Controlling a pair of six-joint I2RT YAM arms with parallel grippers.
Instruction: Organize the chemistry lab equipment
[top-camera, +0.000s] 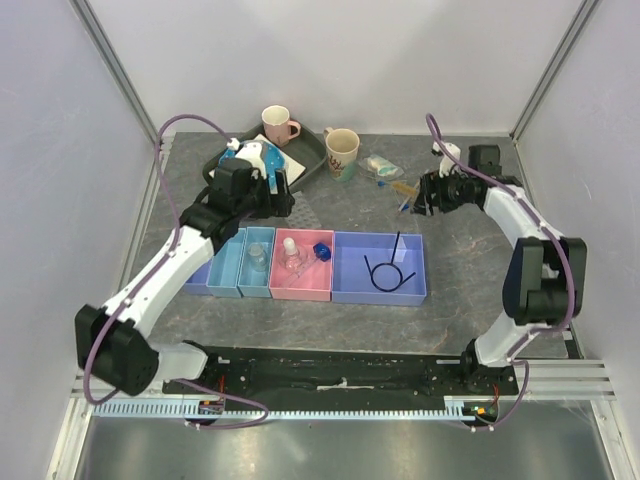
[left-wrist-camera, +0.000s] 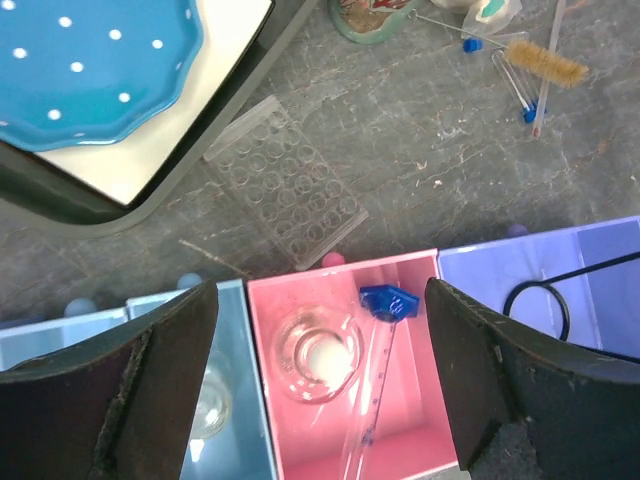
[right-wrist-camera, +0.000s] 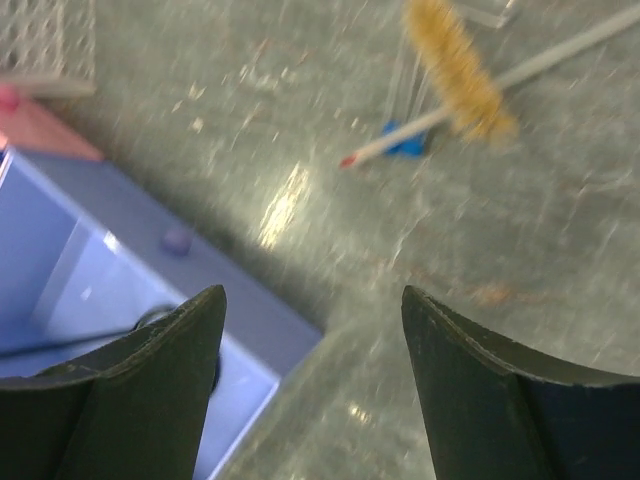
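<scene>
My left gripper (top-camera: 266, 200) (left-wrist-camera: 320, 292) is open and empty, above the back of the pink bin (left-wrist-camera: 410, 430). That bin holds a tiny clear bottle (left-wrist-camera: 318, 355), a clear graduated tube and a blue cap-like piece (left-wrist-camera: 388, 302). Another clear bottle (top-camera: 257, 258) sits in a light blue bin. The clear welled tray (left-wrist-camera: 290, 185) lies on the table just behind the pink bin. The black looped wire (top-camera: 385, 272) lies in the purple bin (top-camera: 345, 290). My right gripper (top-camera: 420, 200) (right-wrist-camera: 312, 295) is open and empty, over the table near the tan brush stick (right-wrist-camera: 455, 65) and blue-tipped sticks (right-wrist-camera: 405, 142). A clear packet (top-camera: 380, 165) lies behind them.
A dark tray (top-camera: 305, 160) at the back holds the blue dotted plate (left-wrist-camera: 90, 60). A pink mug (top-camera: 277, 125) stands in the tray and a beige mug (top-camera: 342, 153) beside it. Two light blue bins (top-camera: 225, 270) sit left of the pink one. Walls enclose the table.
</scene>
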